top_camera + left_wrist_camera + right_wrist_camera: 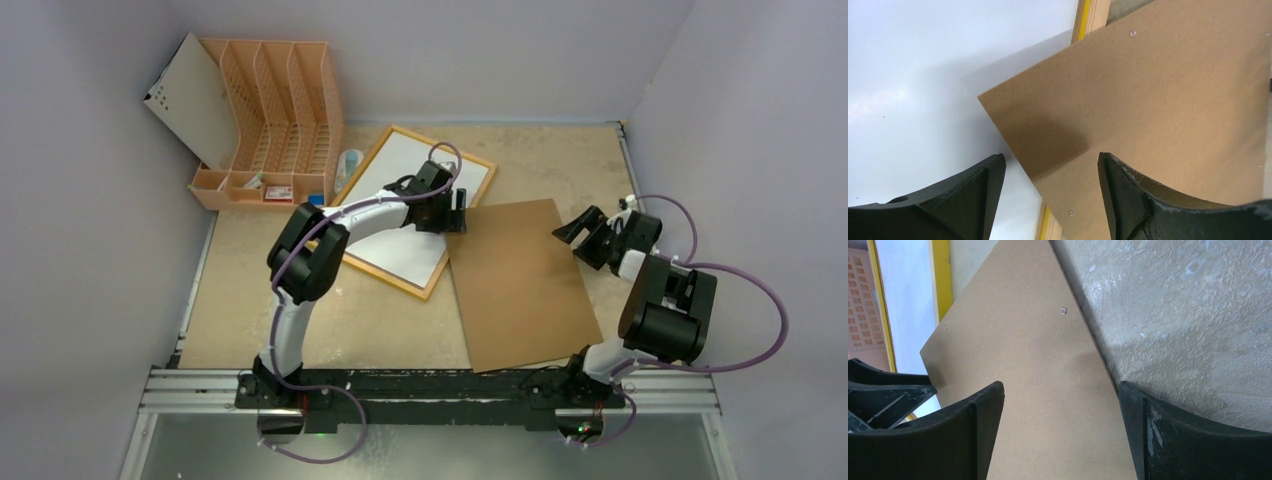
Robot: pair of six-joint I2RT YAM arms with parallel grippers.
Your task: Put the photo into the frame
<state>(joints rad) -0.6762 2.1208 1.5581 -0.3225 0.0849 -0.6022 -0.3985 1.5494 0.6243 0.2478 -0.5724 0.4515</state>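
- left gripper (458, 205) jaws wide, holding nothing. It hangs over the right long edge of the frame (481, 160), right where the far-left corner of the brown backing board (520, 290) overlaps that edge.
- left wrist view: left gripper (1050, 160) has the board corner between and below its jaws. Can't tell if it touches.
- right gripper (580, 225) also wide, empty. It sits over the board's far-right edge, well apart from the frame.
- right wrist view: right gripper (1060, 387) straddles the board edge, with bare table (1198, 315) to one side.
- photo (405, 250): a plain white sheet fills the frame opening and no print shows. Judged to be the photo lying face-down inside the frame.
- frame lies flat mid-table, under and to the left of the left gripper. Its long axis runs far-right to near-left; yellow rim seen close in the left wrist view (1083, 20).
- left arm is clearly nearer to the frame and photo. The right arm only reaches the board.
- board long axis runs near-far, skewed against the frame, so it would likely need rotating before it covers the photo.
- orange file rack (280, 110) at far left, not involved.
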